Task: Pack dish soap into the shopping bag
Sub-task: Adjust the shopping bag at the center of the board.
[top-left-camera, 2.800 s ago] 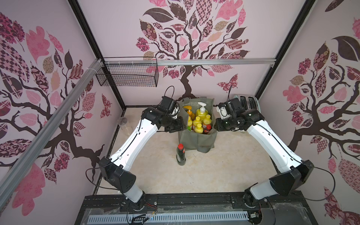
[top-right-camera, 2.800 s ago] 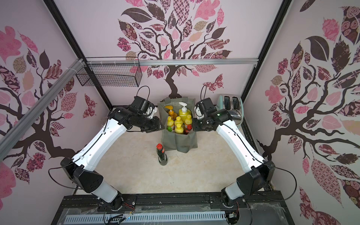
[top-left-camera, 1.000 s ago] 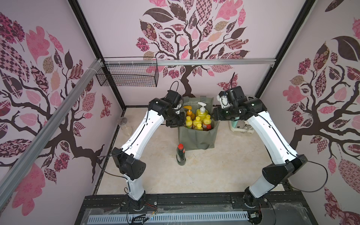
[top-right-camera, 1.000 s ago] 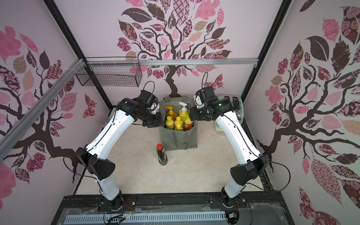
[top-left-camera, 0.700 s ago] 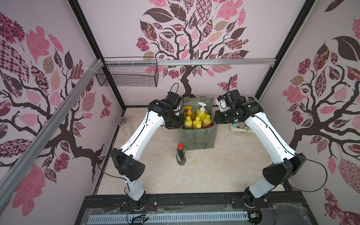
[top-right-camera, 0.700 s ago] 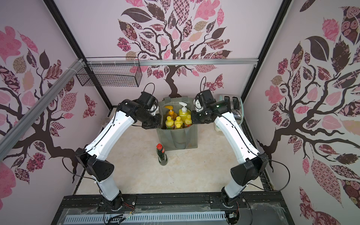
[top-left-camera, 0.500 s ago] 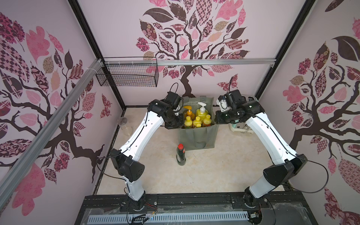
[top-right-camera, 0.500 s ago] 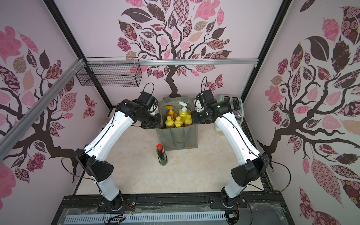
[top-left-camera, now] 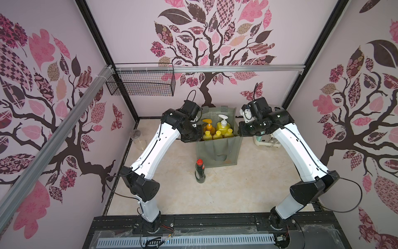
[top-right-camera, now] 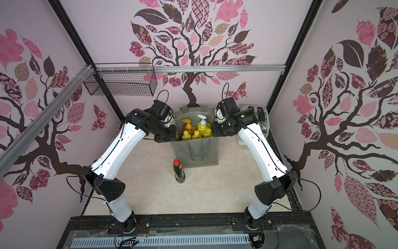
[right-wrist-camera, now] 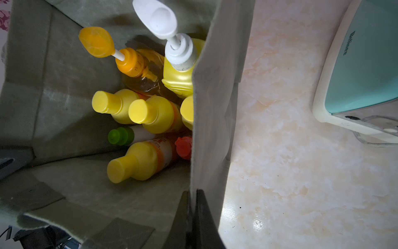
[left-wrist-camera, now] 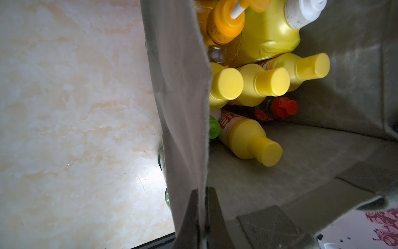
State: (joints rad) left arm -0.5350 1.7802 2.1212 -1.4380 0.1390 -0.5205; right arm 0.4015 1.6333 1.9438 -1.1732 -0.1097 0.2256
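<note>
Top view, dark bottle [top-left-camera: 199, 171] upright beside bag [top-left-camera: 217, 148]

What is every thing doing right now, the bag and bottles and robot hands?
Grey-green fabric shopping bag: upright, open.
Left gripper: shut on its side wall.
Right gripper: shut on the opposite wall.
Dark red-capped plastic bottle: upright, outside the bag.
Yellow plastic pump bottle: upright inside the bag.

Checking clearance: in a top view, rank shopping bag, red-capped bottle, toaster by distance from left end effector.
1. shopping bag: rim pinched in left end effector.
2. red-capped bottle: on table, front of bag.
3. toaster: past bag's opposite side.
</note>
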